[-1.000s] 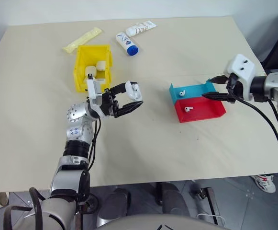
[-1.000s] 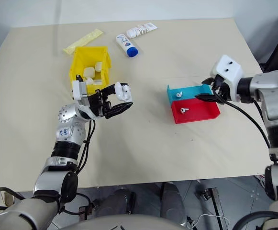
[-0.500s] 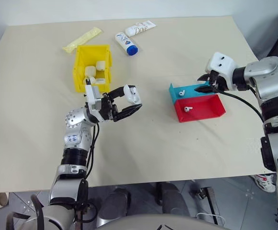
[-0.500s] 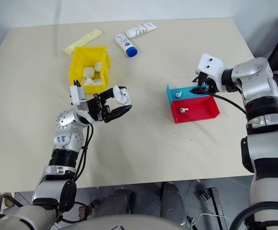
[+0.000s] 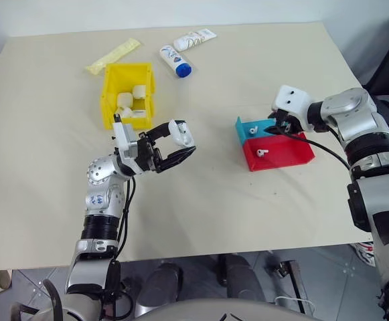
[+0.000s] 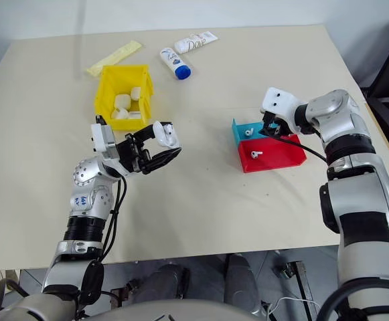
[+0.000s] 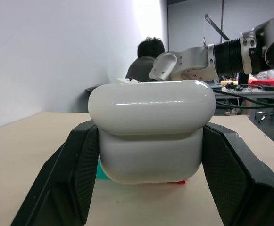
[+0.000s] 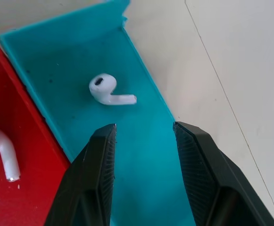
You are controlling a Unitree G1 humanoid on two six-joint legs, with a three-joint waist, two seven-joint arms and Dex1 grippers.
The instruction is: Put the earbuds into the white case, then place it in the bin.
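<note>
Right tool point(image 8: 144, 136), fingers apart, hangs over teal tray point(image 8: 56, 52); earbud point(image 8: 109, 89) lies just ahead, toward upper frame, stem crosswise. Left tool point(image 5: 174, 144) clamped on white case point(image 5: 181, 132).

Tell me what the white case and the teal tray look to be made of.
White case: probably hard glossy plastic; its rounded shell shows soft bright reflections and a fine lid seam. Teal tray: likely matte rigid plastic, thin flat walls with crisp edges, no shine, a few dark specks on its floor.

Glossy plastic white case point(image 7: 152, 136); matt teal tray point(image 8: 80, 61).
</note>
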